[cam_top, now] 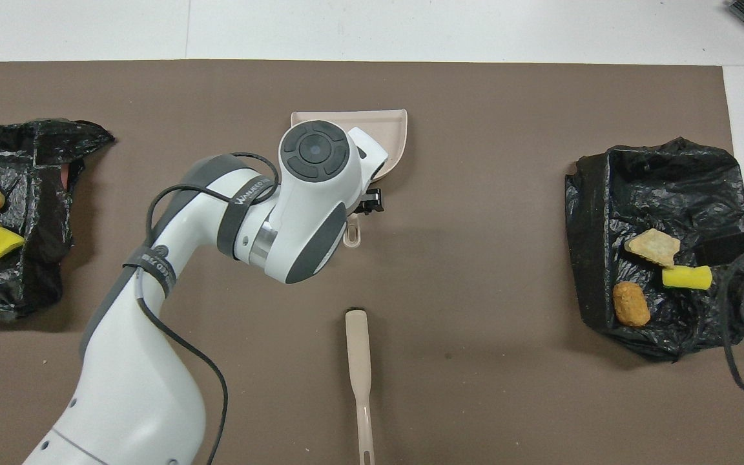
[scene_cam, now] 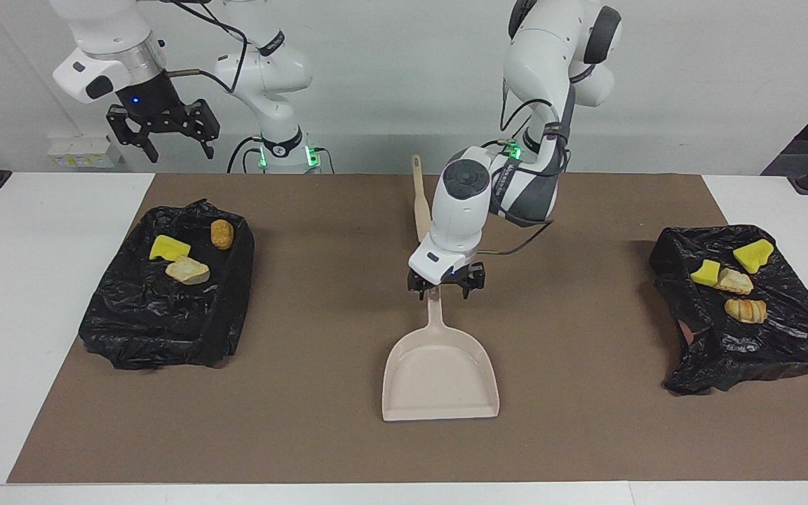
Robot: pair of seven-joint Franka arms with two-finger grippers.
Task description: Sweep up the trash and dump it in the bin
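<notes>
The beige dustpan [scene_cam: 440, 379] lies flat mid-table, handle toward the robots. My left gripper [scene_cam: 444, 284] is low over the handle, open, with a finger on each side. In the overhead view the left arm covers most of the pan [cam_top: 392, 137]. My right gripper [scene_cam: 174, 144] is open, empty and raised, waiting over the bag-lined bin [scene_cam: 137, 330] at the right arm's end. That bin holds three scraps of trash [scene_cam: 187, 270]. The bag-lined bin [scene_cam: 762, 351] at the left arm's end holds several scraps [scene_cam: 745, 309], yellow and tan. No scraps show on the mat.
A beige flat-bladed sweeper [scene_cam: 420, 200] lies on the brown mat nearer to the robots than the dustpan; it also shows in the overhead view [cam_top: 359, 368]. White table borders the mat at both ends.
</notes>
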